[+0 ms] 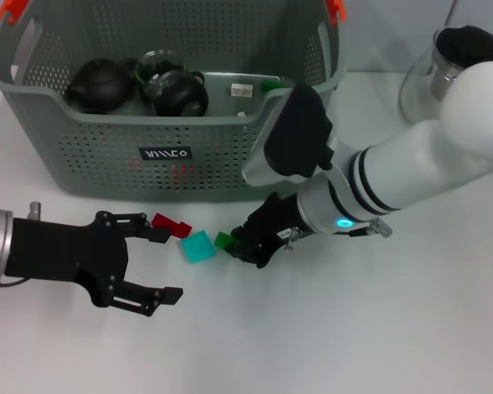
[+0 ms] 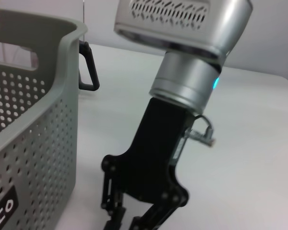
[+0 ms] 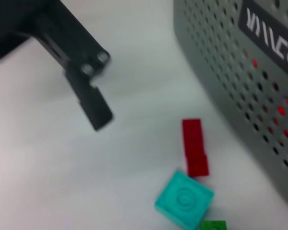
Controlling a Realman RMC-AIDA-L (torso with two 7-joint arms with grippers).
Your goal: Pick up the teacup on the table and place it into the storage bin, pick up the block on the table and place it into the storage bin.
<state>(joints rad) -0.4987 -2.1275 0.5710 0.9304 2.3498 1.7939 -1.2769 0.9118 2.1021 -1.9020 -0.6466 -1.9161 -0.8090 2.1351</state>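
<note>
Three blocks lie on the white table in front of the storage bin (image 1: 99, 156): a red block (image 1: 172, 224), a teal block (image 1: 199, 245) and a small green block (image 1: 223, 240). The right wrist view shows them too: the red block (image 3: 194, 146), the teal block (image 3: 185, 199) and the green block (image 3: 213, 225). My right gripper (image 1: 241, 240) is low over the table, closed on the green block. To the left of the blocks, my left gripper (image 1: 158, 264) stands open with nothing in it. Dark teaware (image 1: 179, 93) lies inside the bin; I cannot tell which piece is the teacup.
A glass teapot (image 1: 444, 70) stands at the back right, behind my right arm. The bin's front wall (image 3: 240, 72) rises close behind the blocks. Bare table stretches along the front.
</note>
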